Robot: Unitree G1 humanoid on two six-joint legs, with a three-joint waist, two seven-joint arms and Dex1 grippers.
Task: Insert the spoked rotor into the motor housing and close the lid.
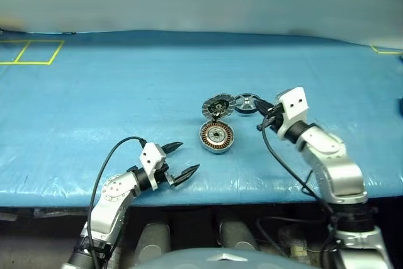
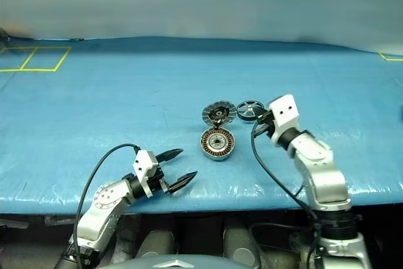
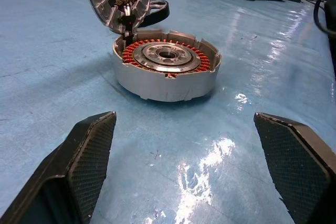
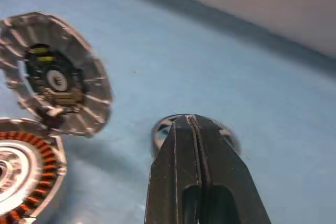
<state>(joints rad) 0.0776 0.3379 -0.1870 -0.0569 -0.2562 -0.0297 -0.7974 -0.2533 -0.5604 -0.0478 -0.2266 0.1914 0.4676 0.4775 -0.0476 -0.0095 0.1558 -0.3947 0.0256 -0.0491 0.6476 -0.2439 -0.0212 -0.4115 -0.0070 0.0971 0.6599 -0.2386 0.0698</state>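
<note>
spoked rotor point(image 1: 247, 103) on table, just beyond closed right hand point(image 1: 264, 118)

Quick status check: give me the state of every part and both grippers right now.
motor housing: open, windings exposed, no rotor inside.
lid: hinged up, standing open.
spoked rotor: lying flat on the table beside the lid, not gripped.
left gripper: open, empty.
right gripper: shut, empty, by the rotor.

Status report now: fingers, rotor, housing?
Left gripper open, empty. Right gripper shut, above spoked rotor. Motor housing open, lid up. Nothing blocking.
</note>
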